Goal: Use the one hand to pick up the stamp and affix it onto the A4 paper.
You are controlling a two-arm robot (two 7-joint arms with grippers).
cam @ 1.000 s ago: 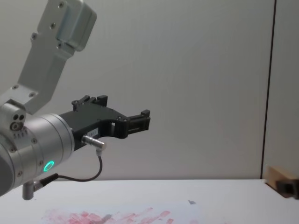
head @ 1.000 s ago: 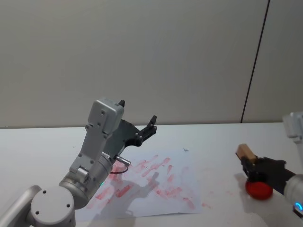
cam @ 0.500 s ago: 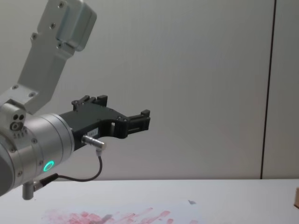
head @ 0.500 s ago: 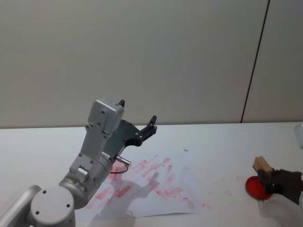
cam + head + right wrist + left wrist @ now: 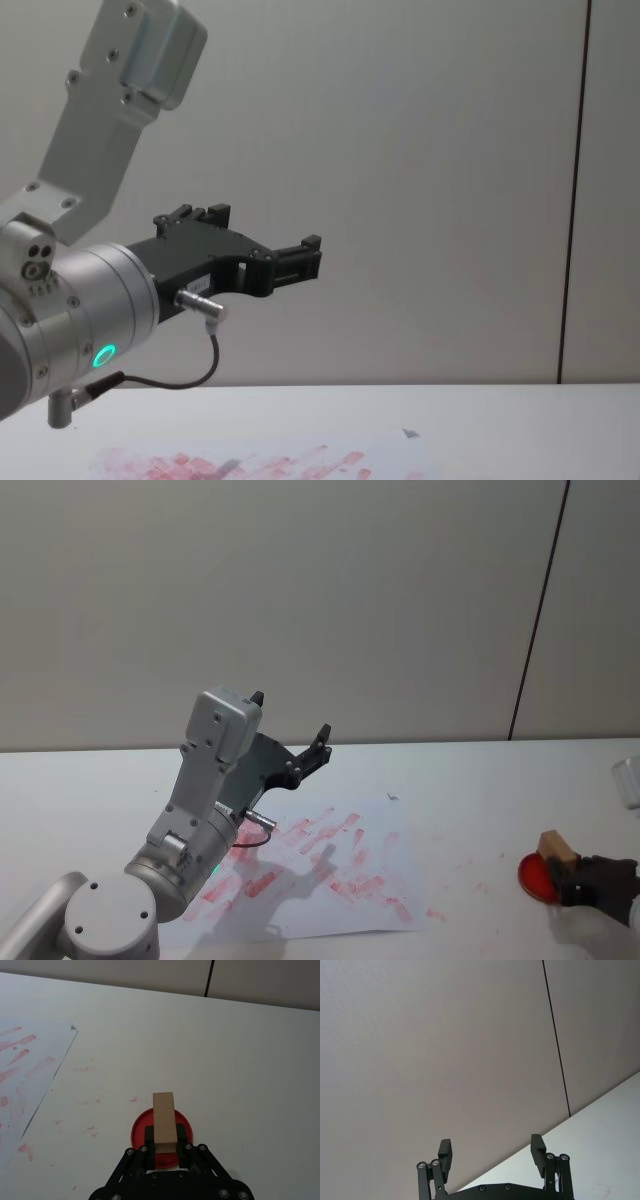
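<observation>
Gripping the stamp (image 5: 163,1122) lying over, long axis pointing forward, the right tool (image 5: 164,1146) holds it over a red ink pad (image 5: 138,1135) near the tabletop's (image 5: 240,1060) right edge; the wrist view shows this closely. The left tool (image 5: 290,755), fingers spread, hangs raised above the paper (image 5: 370,865) toward the left. No writing is legible.

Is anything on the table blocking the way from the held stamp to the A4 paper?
Nothing visible does. The right hand holds the stamp over a red ink pad; only bare table with ink specks lies between it and the A4 paper. The left hand hangs raised above the sheet.
</observation>
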